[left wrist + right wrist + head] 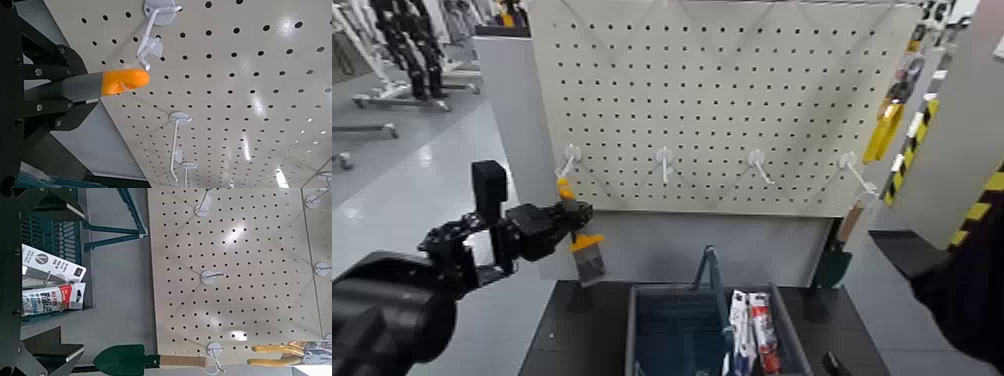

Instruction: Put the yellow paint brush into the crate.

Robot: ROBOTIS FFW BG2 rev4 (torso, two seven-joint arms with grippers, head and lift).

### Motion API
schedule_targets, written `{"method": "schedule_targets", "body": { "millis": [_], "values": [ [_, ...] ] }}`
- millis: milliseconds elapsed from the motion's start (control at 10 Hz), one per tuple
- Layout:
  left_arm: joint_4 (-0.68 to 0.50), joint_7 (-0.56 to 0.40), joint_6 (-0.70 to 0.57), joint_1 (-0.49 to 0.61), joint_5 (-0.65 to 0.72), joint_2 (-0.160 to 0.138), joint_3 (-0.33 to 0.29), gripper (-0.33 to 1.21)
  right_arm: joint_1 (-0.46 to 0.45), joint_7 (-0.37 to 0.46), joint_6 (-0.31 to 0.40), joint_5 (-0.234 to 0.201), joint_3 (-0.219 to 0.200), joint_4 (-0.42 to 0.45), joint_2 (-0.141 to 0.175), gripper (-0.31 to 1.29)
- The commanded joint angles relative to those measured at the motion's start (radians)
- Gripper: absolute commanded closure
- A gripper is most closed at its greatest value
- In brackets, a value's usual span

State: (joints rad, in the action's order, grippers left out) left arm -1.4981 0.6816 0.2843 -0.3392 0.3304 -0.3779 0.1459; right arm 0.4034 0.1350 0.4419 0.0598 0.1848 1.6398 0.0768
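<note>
Left claw [568,218]: closed on the brush handle, raised in front of the pegboard, just below the leftmost hook, left of the crate and above it
Left claw fingers [47,88]: black, clamped on the grey shaft of the brush
Brush [582,245]: yellow paint brush, held roughly upright, orange handle tip up near the hook, yellow band and grey bristles hanging down; off the hook, not in the crate
Brush tip [125,81]: orange, sticks out past the fingers, just beside the hook, not touching as far as visible
Leftmost hook [570,158]: white, bare
Pegboard [732,90]: white, upright behind the surface, four white hooks in a row
Crate [637,330]: grey, dark inside, on the dark surface [557,335] below the pegboard, thin handle standing up
Tubes [752,330]: white and red packs lying at the crate's right side
Trowel [125,359]: green blade, wooden handle, hangs from the rightmost hook
Right claw: wide open, out at the right edge
</note>
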Motion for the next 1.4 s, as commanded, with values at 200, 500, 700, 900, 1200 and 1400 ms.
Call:
{"method": "schedule_targets", "body": {
  "millis": [200, 500, 700, 900, 1200, 1400],
  "values": [
    [-0.151, -0.030, 0.072, 0.078, 0.044, 0.027, -0.032, 1.19, -0.001, 0.000, 0.001, 0.003, 0.001, -0.002, 0.003, 0.13],
    [-0.154, -0.040, 0.047, 0.089, 0.203, 0.047, 0.024, 1.19, -0.005, 0.000, 0.001, 0.005, 0.004, -0.005, 0.005, 0.13],
    [-0.128, -0.043, 0.035, 0.089, 0.282, 0.051, 0.063, 1.19, -0.005, 0.000, 0.001, 0.006, 0.005, -0.005, 0.005, 0.13],
    [-0.067, -0.047, 0.009, 0.095, 0.364, 0.063, 0.126, 1.19, -0.005, 0.000, 0.005, 0.008, 0.004, -0.005, 0.005, 0.13],
    [0.068, -0.051, -0.057, 0.066, 0.426, 0.080, 0.241, 1.19, -0.006, 0.000, 0.006, 0.011, 0.007, -0.008, 0.003, 0.13],
    [0.142, -0.051, -0.077, 0.032, 0.452, 0.082, 0.319, 1.19, -0.006, 0.000, 0.009, 0.012, 0.008, -0.012, 0.001, 0.13]
  ]
}}
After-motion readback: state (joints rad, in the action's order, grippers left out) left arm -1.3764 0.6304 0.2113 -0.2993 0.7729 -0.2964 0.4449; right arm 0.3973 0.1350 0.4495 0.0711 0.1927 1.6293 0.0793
